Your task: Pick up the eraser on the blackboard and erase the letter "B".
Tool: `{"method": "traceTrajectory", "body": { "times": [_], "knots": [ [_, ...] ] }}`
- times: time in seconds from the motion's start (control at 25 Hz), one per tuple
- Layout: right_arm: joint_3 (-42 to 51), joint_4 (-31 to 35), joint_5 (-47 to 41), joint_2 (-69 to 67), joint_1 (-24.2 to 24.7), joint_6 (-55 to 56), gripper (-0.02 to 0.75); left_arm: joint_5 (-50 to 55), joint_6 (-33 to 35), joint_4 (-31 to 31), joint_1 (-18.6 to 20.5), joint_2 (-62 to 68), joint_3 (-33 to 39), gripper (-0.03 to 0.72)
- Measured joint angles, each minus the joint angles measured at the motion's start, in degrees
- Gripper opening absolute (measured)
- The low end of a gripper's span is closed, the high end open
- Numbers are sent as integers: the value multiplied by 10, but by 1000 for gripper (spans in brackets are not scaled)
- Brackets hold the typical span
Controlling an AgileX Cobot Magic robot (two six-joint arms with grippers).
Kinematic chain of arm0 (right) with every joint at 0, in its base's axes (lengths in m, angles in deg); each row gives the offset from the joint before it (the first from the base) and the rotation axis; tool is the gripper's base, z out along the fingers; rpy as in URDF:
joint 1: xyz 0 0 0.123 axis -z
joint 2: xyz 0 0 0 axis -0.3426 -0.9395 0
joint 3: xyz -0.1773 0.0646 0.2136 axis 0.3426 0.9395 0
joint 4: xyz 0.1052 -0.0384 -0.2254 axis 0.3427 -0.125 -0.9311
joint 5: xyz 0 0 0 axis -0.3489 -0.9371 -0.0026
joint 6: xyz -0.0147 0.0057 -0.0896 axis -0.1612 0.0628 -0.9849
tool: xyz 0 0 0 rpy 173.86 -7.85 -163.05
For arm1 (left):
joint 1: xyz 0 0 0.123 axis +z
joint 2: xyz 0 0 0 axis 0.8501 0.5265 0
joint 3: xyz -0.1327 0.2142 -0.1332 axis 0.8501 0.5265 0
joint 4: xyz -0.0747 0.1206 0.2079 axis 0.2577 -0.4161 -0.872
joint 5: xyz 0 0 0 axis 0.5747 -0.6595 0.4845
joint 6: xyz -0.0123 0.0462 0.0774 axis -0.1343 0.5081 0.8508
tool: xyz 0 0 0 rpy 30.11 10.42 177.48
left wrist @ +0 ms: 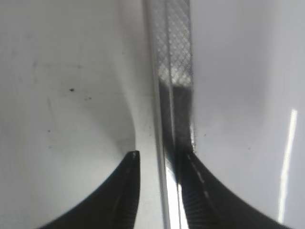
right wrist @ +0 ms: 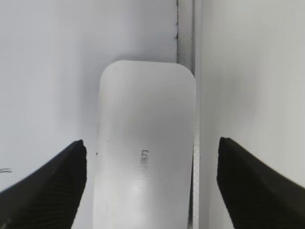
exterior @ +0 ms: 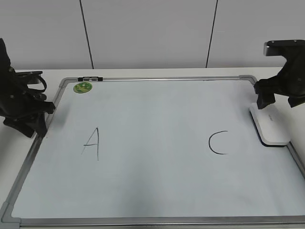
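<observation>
The blackboard (exterior: 157,191) lies flat, a white board in a grey frame. It carries a handwritten "A" (exterior: 91,143) and "C" (exterior: 218,143). No letter "B" shows; the space between them is blank. The white eraser (exterior: 271,126) lies on the board's right edge and fills the right wrist view (right wrist: 145,119). My right gripper (exterior: 280,102) is open just above its far end, one finger on each side of it (right wrist: 151,162), not touching. My left gripper (exterior: 45,121) is partly open at the board's left frame rail (left wrist: 174,47), its fingers astride the rail (left wrist: 159,157).
A round green magnet (exterior: 82,87) sits at the board's far left corner, with a small black clip (exterior: 89,78) on the top rail beside it. A white panelled wall stands behind the table.
</observation>
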Motion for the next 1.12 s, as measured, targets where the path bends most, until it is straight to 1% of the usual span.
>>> {"method": "traceTrajectory", "body": {
  "times": [0.08,0.16,0.24,0.36,0.48,0.64,0.76,0.96,1.04,1.08,1.12],
  "knots": [
    [-2,-1,-13,20,0,-9,627,13,0,-1,0,8,-19,313],
    [-2,-3,-31,40,0,-14,622,30,0,0,-2,11,-44,360],
    [-2,-3,-46,58,0,-22,617,56,0,0,-2,10,-72,379],
    [-2,1,-80,106,0,-28,611,113,0,1,-2,-9,-118,386],
    [-2,17,-119,150,0,-46,606,160,0,1,-2,-45,-136,388],
    [-2,58,-172,220,0,-78,594,183,0,1,-10,-104,-138,389],
    [1,74,-205,269,0,-83,593,187,-2,1,-21,-161,-126,389],
    [39,77,-230,361,0,-86,593,190,-5,1,-47,-277,-90,389],
    [46,77,-236,371,0,-88,593,193,-5,1,-54,-320,-68,389],
    [83,79,-246,433,0,-89,593,193,-5,1,-58,-344,-55,389],
    [96,79,-249,456,0,-89,592,194,-5,1,-61,-368,-41,389]
  ]
}}
